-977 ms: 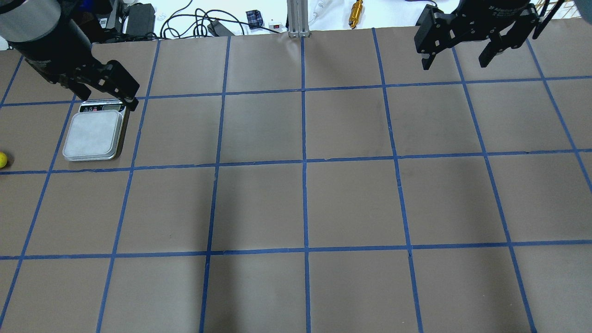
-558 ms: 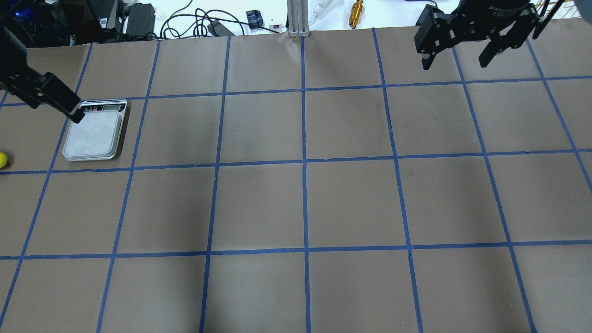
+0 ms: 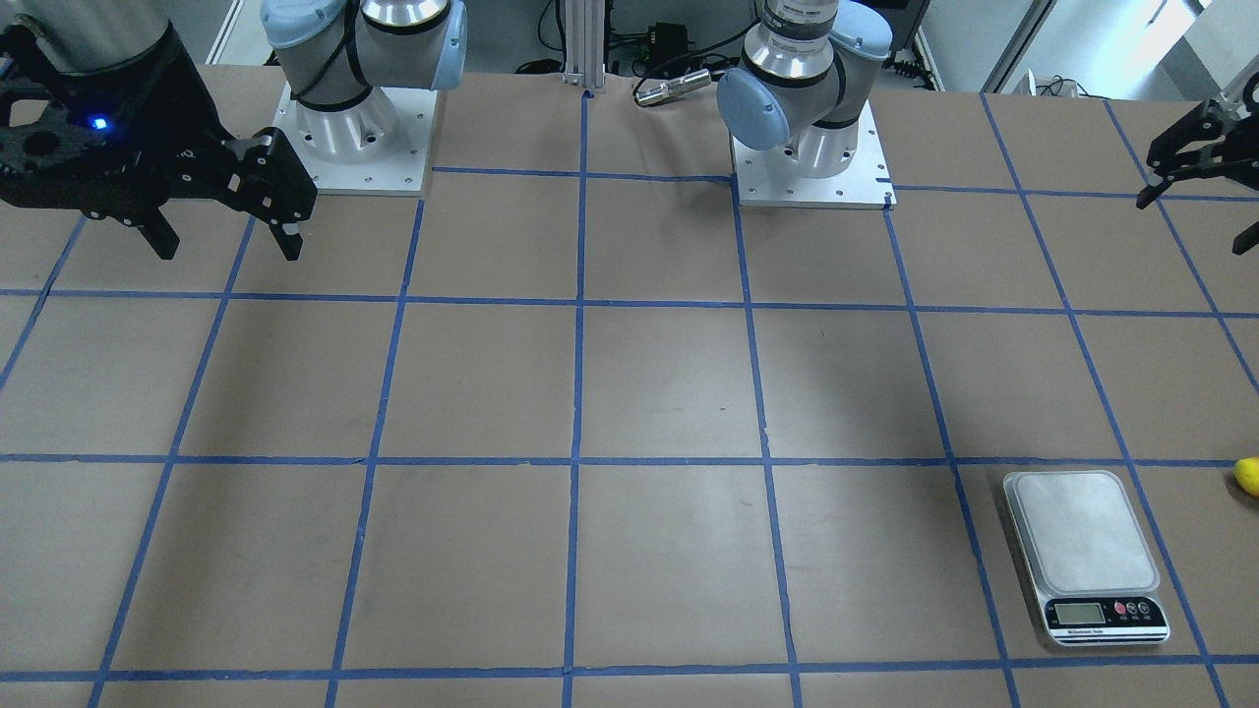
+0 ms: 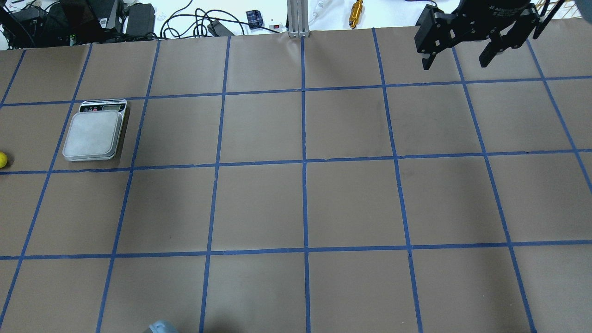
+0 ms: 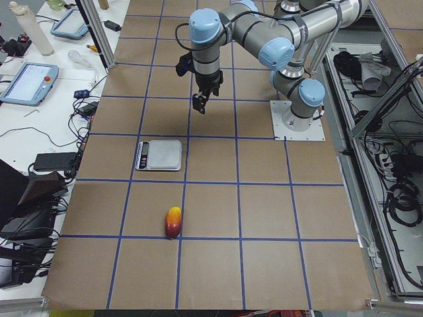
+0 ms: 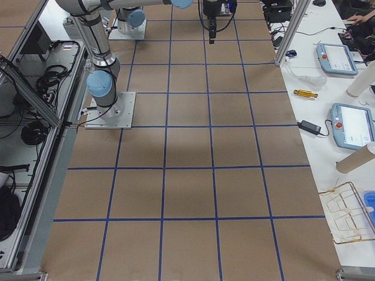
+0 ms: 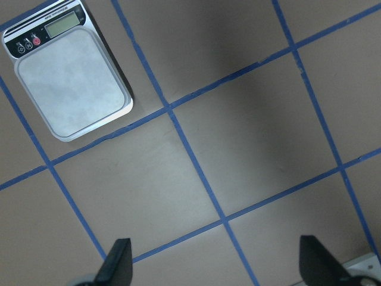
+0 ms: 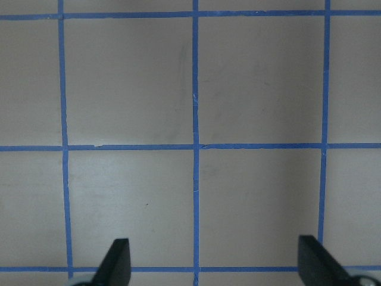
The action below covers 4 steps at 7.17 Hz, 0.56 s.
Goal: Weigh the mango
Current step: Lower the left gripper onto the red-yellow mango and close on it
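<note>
The mango (image 5: 173,222), yellow at one end and orange-red at the other, lies on the brown table. Only its yellow tip shows in the overhead view (image 4: 2,159) and in the front view (image 3: 1247,476). The silver scale (image 4: 95,134) stands bare one grid cell away, also seen in the front view (image 3: 1087,546) and the left wrist view (image 7: 71,80). My left gripper (image 3: 1195,221) is open and empty, high above the table beside the scale; its fingers (image 7: 116,265) frame bare paper. My right gripper (image 4: 454,64) is open and empty, far off at the other end.
Blue tape divides the brown paper into a grid. Cables, power bricks, a brass cylinder (image 4: 356,13) and an aluminium post (image 4: 298,18) line the far edge. The two arm bases (image 3: 811,147) stand on the robot's side.
My left gripper has moved from over the scale's display to the left and out of the overhead view. The right gripper, the scale and the mango have not moved.
</note>
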Each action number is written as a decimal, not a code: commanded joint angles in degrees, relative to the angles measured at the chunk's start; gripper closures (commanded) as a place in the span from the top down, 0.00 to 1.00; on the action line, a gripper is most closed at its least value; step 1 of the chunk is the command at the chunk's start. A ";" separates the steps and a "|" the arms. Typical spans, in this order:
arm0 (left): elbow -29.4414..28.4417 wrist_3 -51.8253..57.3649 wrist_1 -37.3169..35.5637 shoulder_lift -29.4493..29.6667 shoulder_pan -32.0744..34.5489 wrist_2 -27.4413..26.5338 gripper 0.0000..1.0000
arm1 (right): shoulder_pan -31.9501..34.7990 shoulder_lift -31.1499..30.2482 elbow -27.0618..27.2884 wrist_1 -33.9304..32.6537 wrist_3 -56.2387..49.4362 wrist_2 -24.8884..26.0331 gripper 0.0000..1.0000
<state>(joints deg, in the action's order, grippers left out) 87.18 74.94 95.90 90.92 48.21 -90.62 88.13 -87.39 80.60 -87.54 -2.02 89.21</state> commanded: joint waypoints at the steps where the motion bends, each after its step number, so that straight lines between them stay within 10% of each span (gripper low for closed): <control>1: 0.01 19.87 -8.20 5.99 -7.05 0.00 1.00 | 0.02 0.03 0.00 0.00 0.00 0.00 1.00; 4: -0.87 42.96 -27.43 18.89 -8.57 0.09 1.00 | 0.02 0.03 0.00 0.00 0.00 0.00 1.00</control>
<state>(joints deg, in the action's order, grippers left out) 86.55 110.18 77.12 104.09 40.00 -90.62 88.15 -87.39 80.60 -87.54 -2.02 89.21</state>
